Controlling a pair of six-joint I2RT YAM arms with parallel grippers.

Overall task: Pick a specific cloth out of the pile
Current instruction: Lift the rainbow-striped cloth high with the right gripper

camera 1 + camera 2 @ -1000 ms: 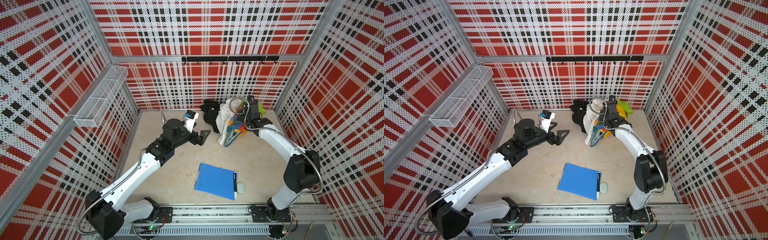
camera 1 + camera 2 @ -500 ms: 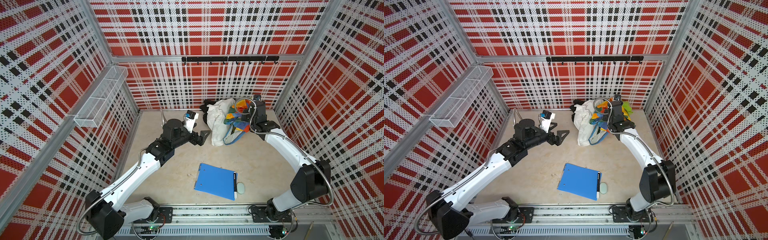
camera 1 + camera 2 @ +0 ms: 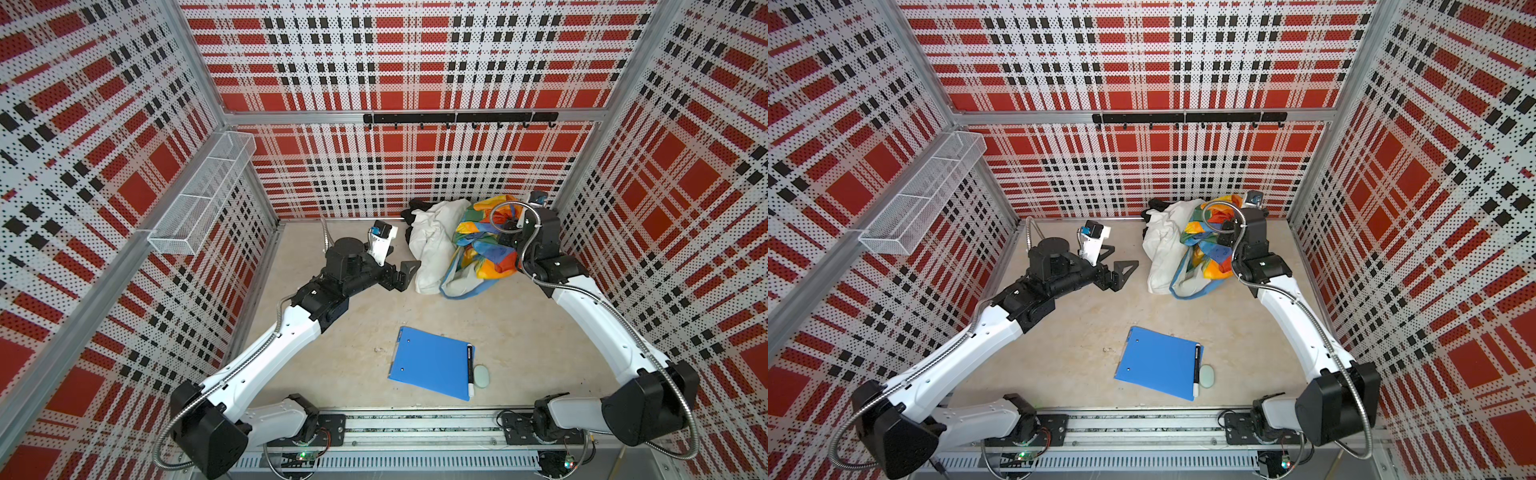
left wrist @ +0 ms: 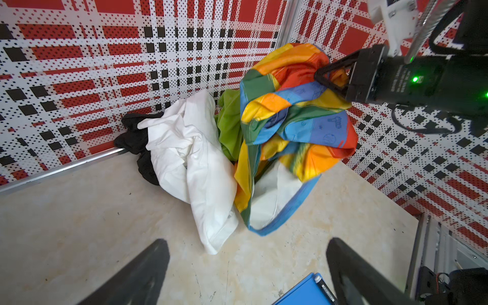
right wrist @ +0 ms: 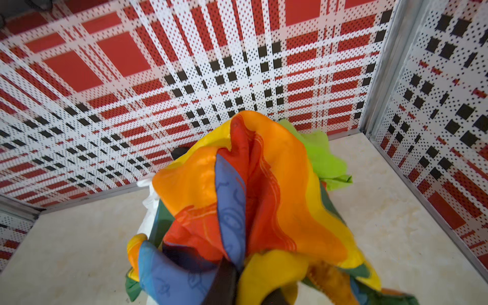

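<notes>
While the right gripper (image 4: 324, 76) was pinched tight on an upper fold of the cloth (image 4: 295, 116), the rainbow fabric hung bunched from it at the back right corner — its lower folds resting on the floor (image 3: 519, 324), touching the white cloth (image 4: 195, 158) of the pile (image 3: 432, 245). Lime-green cloth (image 4: 229, 124) showed behind. The left gripper (image 3: 1118, 259) stood wide apart, holding nothing, just beside the pile.

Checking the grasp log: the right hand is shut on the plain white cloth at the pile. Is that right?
No. The right hand is shut on the rainbow cloth at the pile, not the white cloth; the left wrist view shows it.
</notes>
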